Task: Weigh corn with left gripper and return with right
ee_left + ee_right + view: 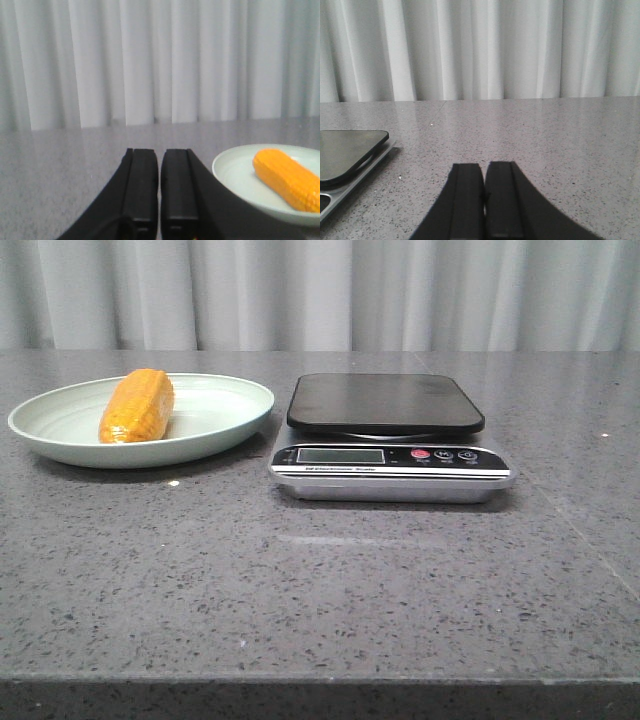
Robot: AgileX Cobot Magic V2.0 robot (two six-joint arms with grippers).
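Observation:
The orange-yellow corn (137,406) lies in a pale green plate (225,415) at the left of the table. It also shows in the left wrist view (289,178), lying in the plate (235,172) to the right of my left gripper (159,152). The left gripper is shut and empty, low over the table and apart from the plate. My right gripper (484,166) is shut and empty over bare table, to the right of the scale (347,150). Neither gripper shows in the front view.
A kitchen scale (390,465) with a black weighing plate (385,402), a blank display and buttons stands at the middle of the grey speckled table. A white curtain hangs behind the table.

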